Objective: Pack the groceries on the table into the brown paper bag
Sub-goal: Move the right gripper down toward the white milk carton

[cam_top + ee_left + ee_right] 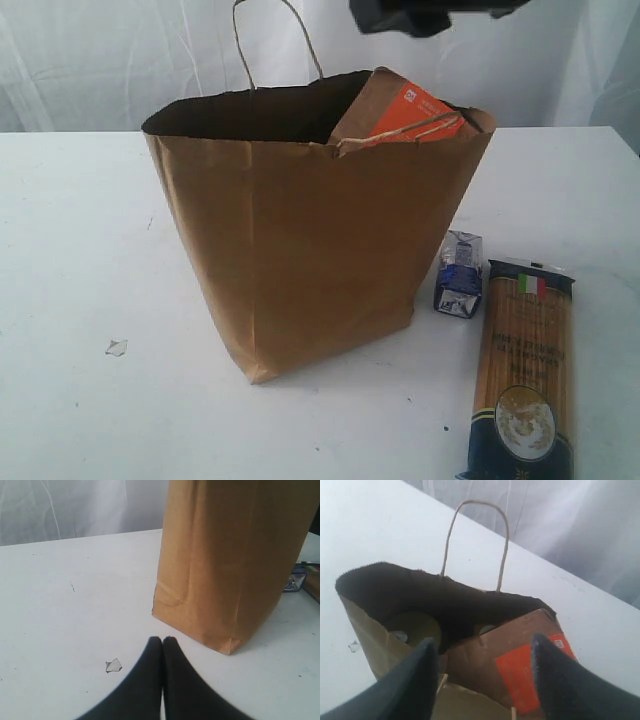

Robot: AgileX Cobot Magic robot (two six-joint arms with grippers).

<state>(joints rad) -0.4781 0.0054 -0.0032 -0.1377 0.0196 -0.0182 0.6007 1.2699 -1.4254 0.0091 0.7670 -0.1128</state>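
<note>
Exterior view: showing one brown paper bag [320,230] standing upright on the white table [70,250], with one twisted handle [275,40] rising at its far edge. Holding one brown pouch with orange label [405,110], which is leaning out of the bag's top right corner. Lying outside, right of the bag: one small blue-white carton [460,275] just beside its base, and one long spaghetti pack [525,370] nearer, just beside the carton. Sitting low inside, left of the pouch: one gold-lidded clear jar [415,626]. Hovering over the bag's opening: right gripper [484,639], fingers spread apart, gripping nothing. Hanging low over the table, near-left of the bag: left gripper [162,641], fingertips pressed together, empty.
</note>
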